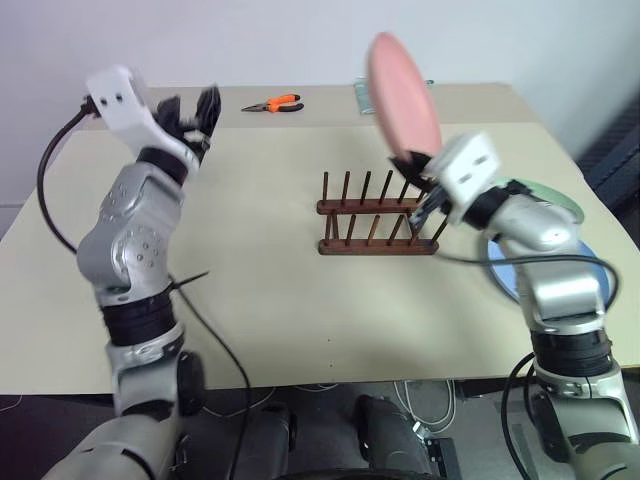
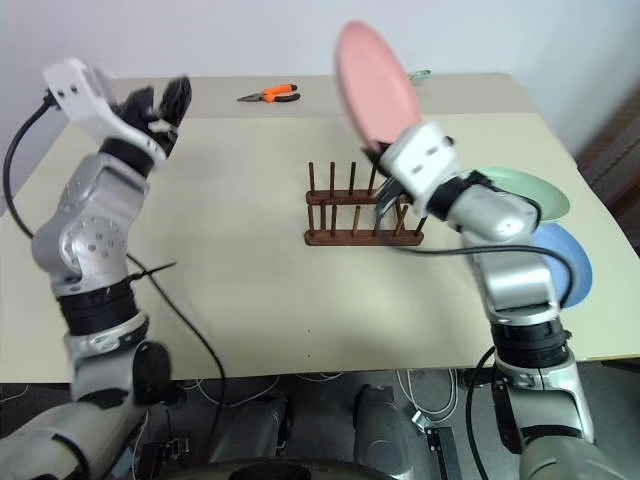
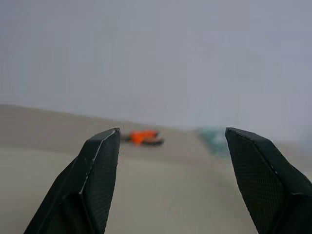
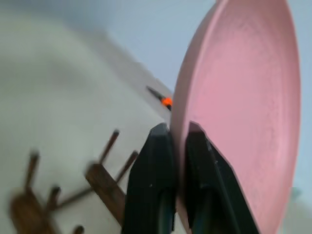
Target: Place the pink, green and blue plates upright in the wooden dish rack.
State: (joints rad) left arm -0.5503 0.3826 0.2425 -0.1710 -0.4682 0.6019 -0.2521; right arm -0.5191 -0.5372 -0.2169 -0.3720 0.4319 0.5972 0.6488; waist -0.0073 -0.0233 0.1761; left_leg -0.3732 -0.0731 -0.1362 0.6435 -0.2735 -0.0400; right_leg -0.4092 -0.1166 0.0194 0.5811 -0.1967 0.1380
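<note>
1. The right gripper (image 4: pixel 178 146) has its two black fingers clamped on the lower rim of the pink plate (image 1: pixel 402 92), one on each face. The plate stands nearly on edge above the fingers, which suits a slot between pegs.
2. Just below and beside that gripper sits the wooden dish rack (image 1: pixel 375 218), with nothing in its slots. Holding the plate by its rim keeps the fingers clear of the pegs during a descent.
3. Behind the right forearm, the green plate (image 2: pixel 528 190) and the blue plate (image 2: pixel 572 258) lie flat on the table (image 1: pixel 270 300), the green one overlapping the blue one's far edge, apparently waiting their turn.
4. The left gripper (image 3: pixel 170 165) is raised well to the rack's other side, fingers spread apart and holding nothing, likely kept out of the way.
5. Beyond it, orange-handled pliers (image 1: pixel 274 103) rest near the table's far edge, well away from the work.
</note>
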